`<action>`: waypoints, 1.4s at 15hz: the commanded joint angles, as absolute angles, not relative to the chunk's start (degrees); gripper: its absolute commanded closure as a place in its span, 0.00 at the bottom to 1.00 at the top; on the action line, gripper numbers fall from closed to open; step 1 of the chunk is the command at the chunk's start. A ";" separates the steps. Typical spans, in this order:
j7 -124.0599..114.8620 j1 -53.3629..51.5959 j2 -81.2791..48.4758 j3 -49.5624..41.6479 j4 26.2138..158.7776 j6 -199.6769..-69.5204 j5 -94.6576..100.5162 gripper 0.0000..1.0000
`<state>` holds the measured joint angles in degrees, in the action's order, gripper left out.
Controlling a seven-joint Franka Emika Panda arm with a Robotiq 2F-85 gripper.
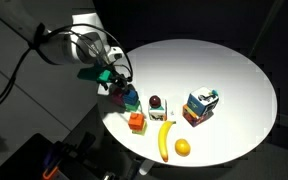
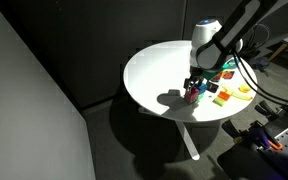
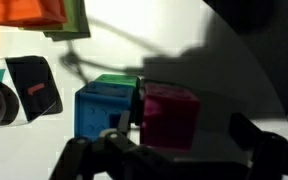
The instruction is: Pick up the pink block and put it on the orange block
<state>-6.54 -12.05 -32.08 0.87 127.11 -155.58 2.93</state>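
Note:
The pink block sits on the white table, pressed against a teal-blue cube on its left. My gripper is well above the pink block and open, with its fingers not yet around it. Both fingers stand clear of the block. In both exterior views the gripper is at the table's edge over the pink block. The orange block sits apart nearer the front edge, and it also shows in the wrist view.
A green block sits under the teal-blue cube. A banana, a round orange fruit, a multicoloured box and a dark red object lie on the round white table. The table edge is close to the gripper.

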 commanded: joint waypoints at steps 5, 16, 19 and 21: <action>-7.28 -12.28 -34.46 0.64 124.36 -154.68 3.73 0.00; -7.37 -12.96 -36.61 0.60 122.39 -154.34 3.82 0.00; -7.39 -13.24 -36.85 0.58 122.18 -154.29 3.85 0.00; -7.40 -13.36 -36.97 0.55 122.12 -154.29 3.87 0.00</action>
